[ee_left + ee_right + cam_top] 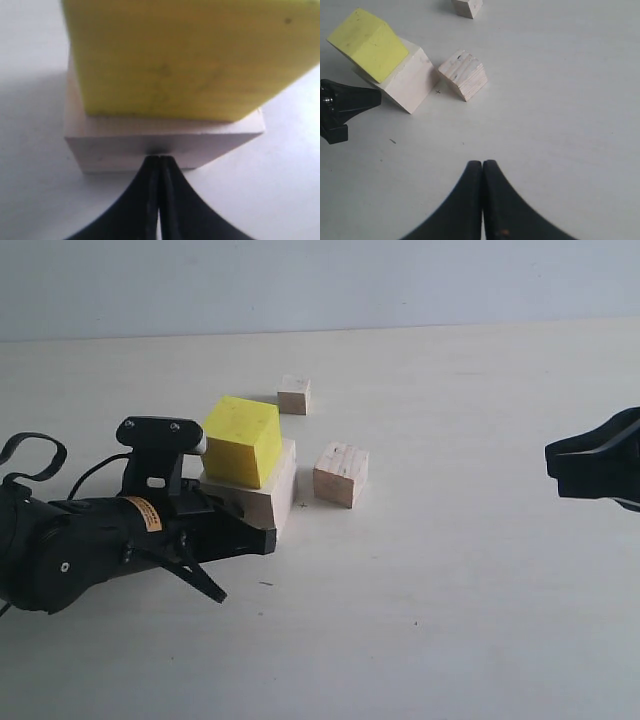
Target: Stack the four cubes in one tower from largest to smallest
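We see a pale, cream-coloured matte surface [450, 620] that fills nearly the whole scene and runs back to a plain grey-blue wall [320, 280]. A tiny pencilled cross [438, 91] is marked on the surface just beside the stack. A short dark fleck [393, 141] lies nearer the left arm. The one label we can find is an orange sticker [143, 512] on the body of the left arm, its dark print too small for us to read. A black cable [30, 452] loops up behind that arm. The wooden cubes show only their grain.

The tower [250, 465] stands left of centre and is two cubes high. The largest pale wood cube [250, 502] sits on the surface with the yellow cube [240, 440] on top, turned askew and overhanging the base on one side. The small pale wood cube [341, 473] rests on the surface just beside the base, not touching it. The smallest cube [294, 395] sits farther back, on the wall side of the stack.

The left fingers [161, 165] are clenched together with nothing between them, their tips right at a side face of the base cube. The right fingers [482, 170] are likewise pressed tight and grasp nothing, hanging over bare surface well apart from the cubes.
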Robot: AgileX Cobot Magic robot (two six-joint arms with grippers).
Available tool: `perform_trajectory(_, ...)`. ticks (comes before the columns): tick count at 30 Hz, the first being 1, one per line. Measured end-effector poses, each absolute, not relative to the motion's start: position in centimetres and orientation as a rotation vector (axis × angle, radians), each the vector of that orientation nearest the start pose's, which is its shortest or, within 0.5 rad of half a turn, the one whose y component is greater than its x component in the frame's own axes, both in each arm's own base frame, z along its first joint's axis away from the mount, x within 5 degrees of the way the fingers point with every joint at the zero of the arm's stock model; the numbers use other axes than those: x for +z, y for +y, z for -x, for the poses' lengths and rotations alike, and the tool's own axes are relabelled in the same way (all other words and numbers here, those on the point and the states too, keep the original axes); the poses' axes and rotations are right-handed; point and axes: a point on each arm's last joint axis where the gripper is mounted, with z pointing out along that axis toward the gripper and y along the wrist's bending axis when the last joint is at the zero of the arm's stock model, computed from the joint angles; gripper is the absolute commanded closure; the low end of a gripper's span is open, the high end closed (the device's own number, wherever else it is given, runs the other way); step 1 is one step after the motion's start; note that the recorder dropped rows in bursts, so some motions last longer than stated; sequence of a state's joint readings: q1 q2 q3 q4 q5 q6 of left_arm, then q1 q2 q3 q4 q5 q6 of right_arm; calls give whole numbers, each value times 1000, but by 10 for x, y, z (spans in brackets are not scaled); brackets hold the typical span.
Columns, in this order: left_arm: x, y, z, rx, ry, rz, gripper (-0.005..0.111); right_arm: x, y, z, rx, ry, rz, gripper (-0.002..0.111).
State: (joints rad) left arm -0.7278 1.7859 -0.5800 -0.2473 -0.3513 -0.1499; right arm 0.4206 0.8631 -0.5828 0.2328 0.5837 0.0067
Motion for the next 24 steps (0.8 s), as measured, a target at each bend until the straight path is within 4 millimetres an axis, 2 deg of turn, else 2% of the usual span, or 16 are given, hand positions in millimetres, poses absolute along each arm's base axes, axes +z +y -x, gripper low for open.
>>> perform_trajectory(10, 113, -195, -219, -463, 2328, -422, 107, 274, 76, -143, 455, 2345, 321, 108)
perform_trajectory(24, 115, -197, -220, -489, 2304, -405, 107, 274, 76, -143, 455, 2342, 320, 108)
